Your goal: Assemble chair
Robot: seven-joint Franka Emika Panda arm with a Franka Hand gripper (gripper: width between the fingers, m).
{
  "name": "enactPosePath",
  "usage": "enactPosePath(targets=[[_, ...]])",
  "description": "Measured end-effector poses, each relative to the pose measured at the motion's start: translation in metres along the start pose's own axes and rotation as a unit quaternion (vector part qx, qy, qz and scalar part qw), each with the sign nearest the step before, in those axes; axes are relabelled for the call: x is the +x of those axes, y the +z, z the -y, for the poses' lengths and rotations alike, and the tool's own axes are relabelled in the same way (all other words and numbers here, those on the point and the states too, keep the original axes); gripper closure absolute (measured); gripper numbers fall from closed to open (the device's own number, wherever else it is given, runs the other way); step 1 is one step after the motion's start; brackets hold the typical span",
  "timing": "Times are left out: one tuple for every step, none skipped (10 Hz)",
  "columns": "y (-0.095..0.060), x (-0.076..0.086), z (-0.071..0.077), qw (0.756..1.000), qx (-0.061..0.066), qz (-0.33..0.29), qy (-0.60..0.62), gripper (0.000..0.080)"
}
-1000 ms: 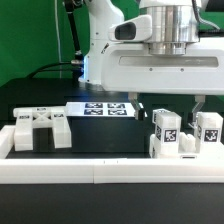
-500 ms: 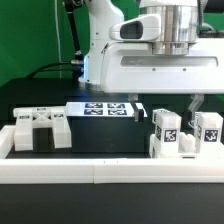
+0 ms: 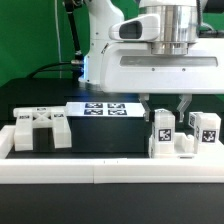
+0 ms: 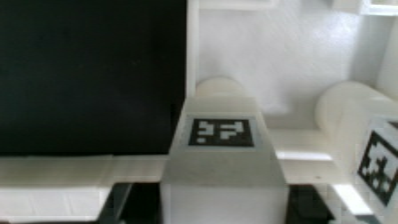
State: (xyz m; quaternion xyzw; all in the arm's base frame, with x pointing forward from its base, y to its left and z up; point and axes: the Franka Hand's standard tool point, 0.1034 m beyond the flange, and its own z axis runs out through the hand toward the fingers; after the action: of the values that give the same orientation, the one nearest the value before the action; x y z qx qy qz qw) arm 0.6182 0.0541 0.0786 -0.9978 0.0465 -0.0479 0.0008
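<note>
Gripper sits directly over the upright tagged leg, jaws closed against its two sides near the top. The leg stands in a white holder at the exterior view's right, just beside a second leg. The seat block lies well apart.

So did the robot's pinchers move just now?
Yes. The gripper has squeezed inward onto the tagged leg; its finger nearer the marker board has moved away from it, toward the exterior view's right.
</note>
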Motion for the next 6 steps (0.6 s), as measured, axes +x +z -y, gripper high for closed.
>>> enactPosePath(targets=[[0.0000, 0.0000, 0.0000, 0.999, 0.000, 0.000, 0.038, 0.0509], [-0.0002, 0.0001, -0.0001, 0.997, 0.001, 0.000, 0.071, 0.0509], [-0.0003, 0.0001, -0.0011, 0.993, 0.001, 0.001, 0.120, 0.0509], [-0.0002, 0.0000, -0.0010, 0.988, 0.001, 0.001, 0.157, 0.0509], [-0.0002, -0.0001, -0.0003, 0.978, 0.001, 0.001, 0.211, 0.0509], [-0.0002, -0.0004, 0.0011, 0.968, 0.001, 0.001, 0.252, 0.0509]])
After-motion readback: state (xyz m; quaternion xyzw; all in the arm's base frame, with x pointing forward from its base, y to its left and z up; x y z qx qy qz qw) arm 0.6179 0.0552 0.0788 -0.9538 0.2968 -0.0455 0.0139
